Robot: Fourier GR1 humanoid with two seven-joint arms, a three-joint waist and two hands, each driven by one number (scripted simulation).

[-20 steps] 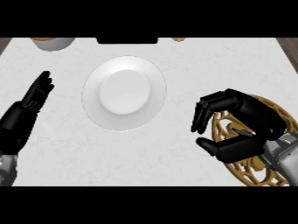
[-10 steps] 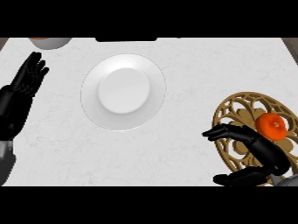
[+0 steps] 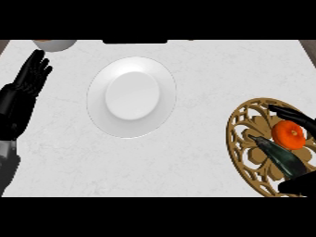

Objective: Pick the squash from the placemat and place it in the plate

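Here the dark green squash (image 3: 288, 135) lies on the golden placemat (image 3: 246, 139), right of the plate (image 3: 98, 99) on the white marbled tabletop (image 3: 208, 69), between the spread fingers and thumb of the right hand (image 3: 309, 184); the left hand (image 3: 23, 88) rests open.

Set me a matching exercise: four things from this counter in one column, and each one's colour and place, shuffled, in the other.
1 plate
2 squash
3 placemat
4 left hand

A golden, at the right
B black, at the left edge
C white, in the middle
D dark green, lying on the placemat

Pairs: 1-C, 2-D, 3-A, 4-B.
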